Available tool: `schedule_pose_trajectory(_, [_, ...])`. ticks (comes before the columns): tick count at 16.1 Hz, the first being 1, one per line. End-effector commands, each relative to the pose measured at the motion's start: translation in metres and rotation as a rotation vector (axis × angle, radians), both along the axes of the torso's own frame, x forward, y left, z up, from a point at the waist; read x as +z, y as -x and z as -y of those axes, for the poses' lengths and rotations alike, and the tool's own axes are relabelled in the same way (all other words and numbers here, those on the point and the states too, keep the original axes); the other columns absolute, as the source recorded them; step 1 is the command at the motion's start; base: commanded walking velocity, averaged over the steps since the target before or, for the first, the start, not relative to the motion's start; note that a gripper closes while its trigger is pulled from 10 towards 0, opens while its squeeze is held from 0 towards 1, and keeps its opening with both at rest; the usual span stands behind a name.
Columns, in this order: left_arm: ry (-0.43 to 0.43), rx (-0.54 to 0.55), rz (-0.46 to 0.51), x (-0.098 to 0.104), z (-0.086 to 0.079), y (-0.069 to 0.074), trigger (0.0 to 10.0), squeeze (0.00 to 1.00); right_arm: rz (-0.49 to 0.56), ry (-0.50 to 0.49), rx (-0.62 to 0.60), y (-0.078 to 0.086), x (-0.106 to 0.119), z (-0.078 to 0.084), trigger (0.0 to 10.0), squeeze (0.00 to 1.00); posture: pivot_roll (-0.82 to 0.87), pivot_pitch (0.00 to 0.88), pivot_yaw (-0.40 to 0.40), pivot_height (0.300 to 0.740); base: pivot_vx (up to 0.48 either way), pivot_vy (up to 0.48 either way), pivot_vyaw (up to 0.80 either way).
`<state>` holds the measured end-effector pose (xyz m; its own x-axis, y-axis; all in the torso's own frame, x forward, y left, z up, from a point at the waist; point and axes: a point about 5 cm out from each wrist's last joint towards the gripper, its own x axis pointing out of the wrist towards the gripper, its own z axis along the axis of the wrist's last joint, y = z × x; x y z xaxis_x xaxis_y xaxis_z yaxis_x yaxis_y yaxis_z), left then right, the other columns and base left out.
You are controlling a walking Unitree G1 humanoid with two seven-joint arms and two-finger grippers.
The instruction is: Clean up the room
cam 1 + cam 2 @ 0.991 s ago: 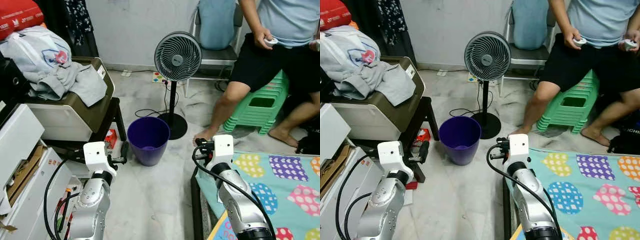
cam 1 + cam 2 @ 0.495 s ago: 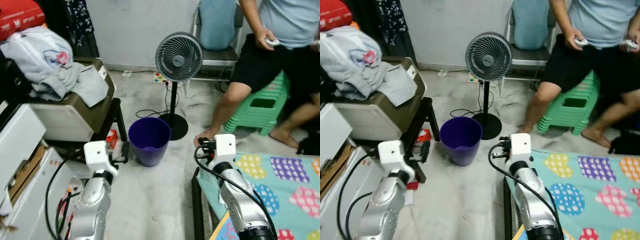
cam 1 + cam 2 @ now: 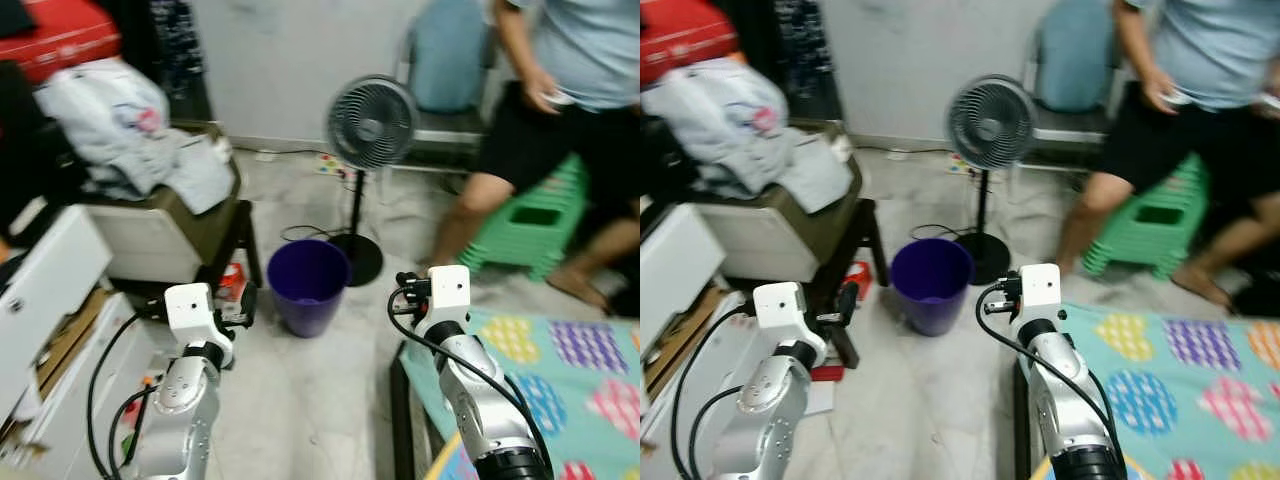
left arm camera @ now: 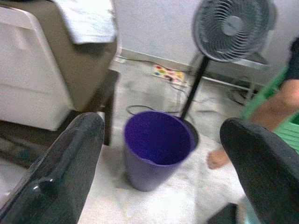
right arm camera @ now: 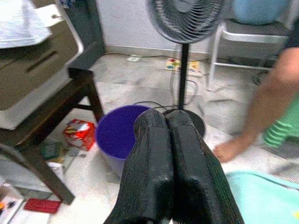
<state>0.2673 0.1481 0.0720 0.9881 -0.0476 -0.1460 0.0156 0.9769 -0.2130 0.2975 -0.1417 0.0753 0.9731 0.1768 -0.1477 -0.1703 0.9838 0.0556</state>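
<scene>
A purple bin [image 3: 308, 285] stands upright on the pale floor, in front of a standing fan [image 3: 372, 122]. My left gripper [image 4: 161, 126] is open, held low and to the left of the bin, with the bin framed between its two black fingers [image 4: 70, 163]. Held out on the right of the bin, my right gripper [image 5: 166, 116] is shut with nothing between its fingers. Grey and white clothes [image 3: 130, 135] lie heaped on a storage box at the left. A small red box [image 5: 77, 132] and scraps lie on the floor under a dark table [image 5: 56, 112].
A person [image 3: 560, 100] sits at the back right on stacked green stools [image 3: 535, 225], bare feet on the floor. A patterned sheet [image 3: 570, 350] covers a raised bed at the right. White cartons [image 3: 50, 300] crowd the left side. The fan's cable trails behind the bin.
The whole picture has slid to the right and blurred, so the camera has turned left. Both grippers keep their pose, left open and right shut.
</scene>
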Motion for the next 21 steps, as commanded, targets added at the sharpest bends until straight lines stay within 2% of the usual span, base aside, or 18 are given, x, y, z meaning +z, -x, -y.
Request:
schedule_pose_trajectory(1, [0.002,-0.012,0.003,0.0021,0.0006,-0.0015,10.0,0.0,-0.009,0.005,-0.009,0.0003,-0.0022,0.0009,10.0,0.0,-0.08,0.0,-0.006,0.74,0.0,0.0,-0.8])
schedule_pose_trajectory(6, [0.003,-0.011,0.002,0.0022,0.0004,-0.0027,10.0,0.0,-0.005,0.004,-0.011,-0.0005,-0.0017,0.0011,10.0,0.0,-0.08,0.0,-0.005,0.74,0.0,0.0,-0.7])
schedule_pose_trajectory(8, [0.004,-0.009,0.003,0.0031,0.0006,-0.0029,10.0,0.0,-0.002,0.003,-0.013,-0.001,-0.0013,0.001,10.0,0.0,-0.08,0.0,-0.005,0.74,0.0,0.289,-0.57])
schedule_pose_trajectory(18, [0.003,-0.029,0.025,0.0059,0.0027,-0.0036,10.0,0.0,0.004,0.005,-0.009,-0.001,-0.0012,0.0005,10.0,0.0,-0.08,0.0,-0.003,0.74,0.0,0.033,0.0])
schedule_pose_trajectory(21, [0.006,-0.043,0.029,0.0063,0.0041,-0.0032,10.0,0.0,-0.01,-0.006,-0.017,-0.0009,-0.0029,0.0013,10.0,0.0,-0.08,0.0,-0.004,0.74,0.0,0.0,-0.73])
